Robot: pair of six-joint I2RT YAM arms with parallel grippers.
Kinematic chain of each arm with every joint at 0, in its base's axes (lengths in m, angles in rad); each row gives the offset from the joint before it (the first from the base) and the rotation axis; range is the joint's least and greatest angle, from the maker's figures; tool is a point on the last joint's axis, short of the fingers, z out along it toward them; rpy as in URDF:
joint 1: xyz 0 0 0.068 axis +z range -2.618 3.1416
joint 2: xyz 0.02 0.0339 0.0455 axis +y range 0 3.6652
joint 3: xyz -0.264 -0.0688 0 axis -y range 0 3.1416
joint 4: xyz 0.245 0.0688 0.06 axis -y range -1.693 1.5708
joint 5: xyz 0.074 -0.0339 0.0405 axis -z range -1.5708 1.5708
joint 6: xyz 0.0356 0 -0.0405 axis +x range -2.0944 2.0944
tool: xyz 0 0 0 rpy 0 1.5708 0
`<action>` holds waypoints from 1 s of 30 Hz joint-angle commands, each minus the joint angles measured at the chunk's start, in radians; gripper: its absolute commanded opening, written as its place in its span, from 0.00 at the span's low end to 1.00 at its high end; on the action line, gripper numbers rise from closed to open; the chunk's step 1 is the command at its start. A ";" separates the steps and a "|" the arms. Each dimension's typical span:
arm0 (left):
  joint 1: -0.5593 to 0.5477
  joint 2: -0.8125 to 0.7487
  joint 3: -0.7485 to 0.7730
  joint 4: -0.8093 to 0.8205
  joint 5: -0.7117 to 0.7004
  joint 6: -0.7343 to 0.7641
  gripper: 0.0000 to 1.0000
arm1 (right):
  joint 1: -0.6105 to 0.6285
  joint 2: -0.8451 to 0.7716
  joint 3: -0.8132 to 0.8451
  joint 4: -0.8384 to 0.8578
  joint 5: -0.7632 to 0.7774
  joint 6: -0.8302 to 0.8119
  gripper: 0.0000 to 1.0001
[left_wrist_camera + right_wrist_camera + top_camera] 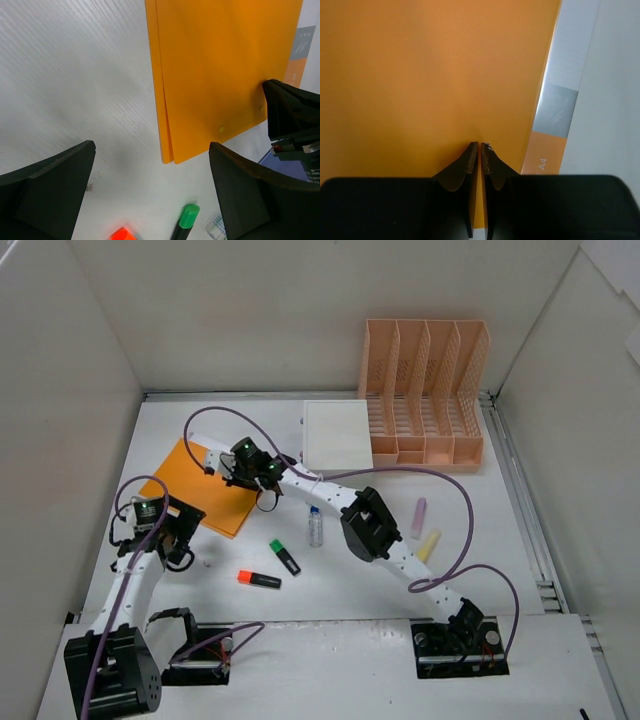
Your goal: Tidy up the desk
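Note:
On the left of the white desk lies an orange folder. My right gripper is shut on the folder's right edge. In the right wrist view the two jaws meet on the orange folder, with a thin strip of orange between them at the gripper. My left gripper hovers open over bare desk just below the folder's near corner, with nothing between the jaws of the gripper. The right gripper's fingers show at the folder's edge in the left wrist view.
A green highlighter, an orange highlighter and a small clear bottle lie mid-desk. Pink and yellow markers lie to the right. A white box and a peach file organizer stand at the back.

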 commanded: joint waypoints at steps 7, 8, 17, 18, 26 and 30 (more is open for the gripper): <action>-0.027 0.195 0.075 0.135 -0.012 -0.056 0.87 | 0.017 -0.014 0.035 -0.063 -0.023 -0.019 0.01; -0.039 0.219 0.083 0.146 -0.016 -0.066 0.84 | 0.019 -0.014 0.035 -0.063 -0.018 -0.019 0.01; -0.116 0.389 0.095 0.297 0.004 -0.171 0.67 | 0.007 -0.017 0.040 -0.069 -0.006 0.016 0.01; -0.130 0.391 0.085 0.303 -0.004 -0.186 0.66 | 0.004 -0.015 0.040 -0.071 -0.004 0.025 0.00; -0.193 0.311 0.045 0.336 0.005 -0.245 0.60 | -0.021 -0.041 0.009 -0.074 -0.032 0.067 0.00; -0.216 0.253 0.022 0.336 0.011 -0.277 0.66 | -0.035 -0.063 -0.014 -0.074 -0.064 0.097 0.04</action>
